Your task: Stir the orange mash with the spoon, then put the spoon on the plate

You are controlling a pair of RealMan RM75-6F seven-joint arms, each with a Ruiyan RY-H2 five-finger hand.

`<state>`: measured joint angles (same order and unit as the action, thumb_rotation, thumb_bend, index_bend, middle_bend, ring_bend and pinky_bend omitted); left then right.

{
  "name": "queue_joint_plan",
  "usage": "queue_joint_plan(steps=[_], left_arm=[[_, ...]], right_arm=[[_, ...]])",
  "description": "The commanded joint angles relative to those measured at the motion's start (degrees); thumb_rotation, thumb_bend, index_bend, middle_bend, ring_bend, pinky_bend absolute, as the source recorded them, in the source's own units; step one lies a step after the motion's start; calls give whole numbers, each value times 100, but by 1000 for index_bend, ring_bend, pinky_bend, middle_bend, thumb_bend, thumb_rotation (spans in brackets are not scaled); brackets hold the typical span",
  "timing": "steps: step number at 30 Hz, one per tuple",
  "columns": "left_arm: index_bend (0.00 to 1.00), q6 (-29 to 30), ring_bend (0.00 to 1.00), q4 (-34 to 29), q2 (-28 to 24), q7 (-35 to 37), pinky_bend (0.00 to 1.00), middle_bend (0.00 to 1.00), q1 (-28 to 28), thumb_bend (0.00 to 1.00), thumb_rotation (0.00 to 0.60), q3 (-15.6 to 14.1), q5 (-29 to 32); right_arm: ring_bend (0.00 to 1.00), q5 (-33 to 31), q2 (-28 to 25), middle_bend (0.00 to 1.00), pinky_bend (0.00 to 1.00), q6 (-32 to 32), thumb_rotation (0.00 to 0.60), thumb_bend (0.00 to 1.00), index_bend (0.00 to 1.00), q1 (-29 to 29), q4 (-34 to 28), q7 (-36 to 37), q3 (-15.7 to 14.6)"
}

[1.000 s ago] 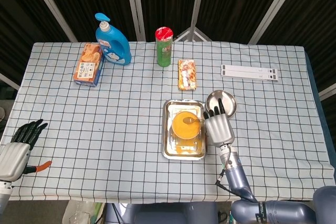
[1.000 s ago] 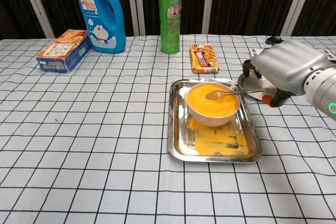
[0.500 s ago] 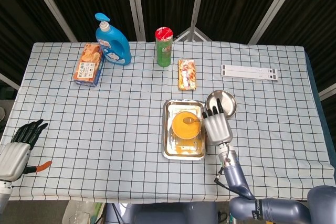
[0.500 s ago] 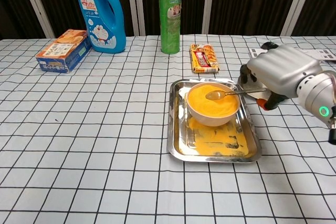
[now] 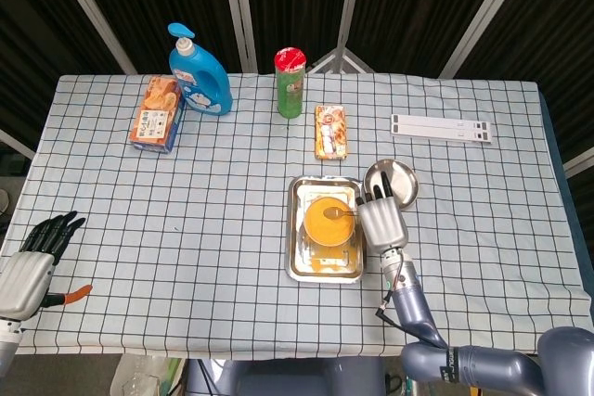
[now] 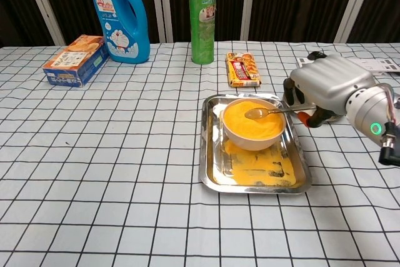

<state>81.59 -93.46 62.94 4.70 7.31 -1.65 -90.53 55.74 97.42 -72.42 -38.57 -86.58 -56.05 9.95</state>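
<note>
A white bowl (image 6: pixel 253 137) of orange mash (image 6: pixel 247 124) stands at the back of a smeared steel tray (image 6: pixel 250 179). The spoon (image 6: pixel 267 112) lies across the bowl's rim, its scoop on the mash and its handle pointing right. My right hand (image 6: pixel 326 85) is at the end of that handle, fingers hanging down apart around it; no grip shows. From above, the right hand (image 5: pixel 380 220) covers the tray's right edge. The round metal plate (image 5: pixel 392 178) sits just behind that hand. My left hand (image 5: pixel 32 261) rests at the table's near left corner, fingers spread, holding nothing.
Along the back stand a blue detergent bottle (image 5: pixel 200 73), a green chips can (image 5: pixel 290 81) and an orange biscuit box (image 5: pixel 156 113). A snack packet (image 5: pixel 330 131) lies behind the tray. A white strip (image 5: pixel 441 127) lies at the back right.
My right hand has barely moved, still at the end of the spoon's handle. The spoon, bowl and left hand have not moved.
</note>
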Motion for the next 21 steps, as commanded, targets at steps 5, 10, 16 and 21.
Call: queue_joint_plan(steps=[5, 10, 16, 21], left_arm=[[0, -8, 0, -1, -5, 9, 0, 0, 4, 0, 600, -2, 0], [0, -5, 0, 3, -2, 1, 0, 0, 2, 0, 600, -3, 1], [0, -4, 0, 2, 0, -8, 0, 0, 2, 0, 600, -2, 3], [0, -2, 0, 2, -1, -4, 0, 0, 2, 0, 600, -2, 2]], right_arm=[[257, -73, 25, 449, 0, 21, 600, 489, 445, -15, 37, -3, 19], [265, -64, 34, 466, 0, 10, 600, 493, 468, -29, 45, -7, 14], [278, -81, 54, 491, 0, 2, 600, 499, 498, -40, 78, 5, 34], [278, -99, 67, 494, 0, 7, 600, 498, 501, -43, 104, 21, 41]])
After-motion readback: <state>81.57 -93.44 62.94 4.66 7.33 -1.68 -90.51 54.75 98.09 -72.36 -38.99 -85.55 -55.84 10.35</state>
